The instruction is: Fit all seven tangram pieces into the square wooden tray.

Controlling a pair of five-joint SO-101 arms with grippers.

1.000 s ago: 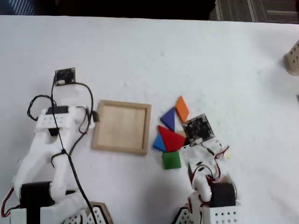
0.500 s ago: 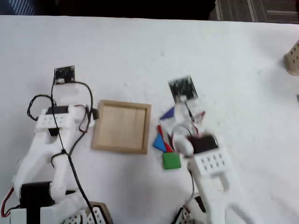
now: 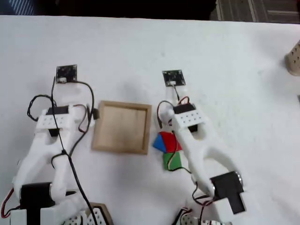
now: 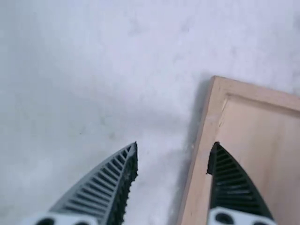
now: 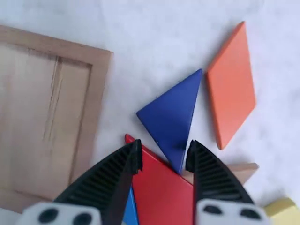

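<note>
White table (image 3: 225, 56), tray (image 3: 146, 129) empty: seemingly the first pick. Right claw (image 5: 163, 157) spread over blue triangle (image 5: 171, 115); next, drop and pinch it. Left claw (image 4: 173, 161) spread astride tray edge

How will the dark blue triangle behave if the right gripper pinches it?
The dark blue triangle looks thin, flat and rigid: probably stiff and light. Its low, smooth edges may slip when pinched. Its tip meets the red piece, so pushing it likely shifts that too.

Right arm (image 3: 199, 145) out from its folded pose, gripper (image 5: 163, 157) now over the blue triangle (image 5: 171, 115).
</note>
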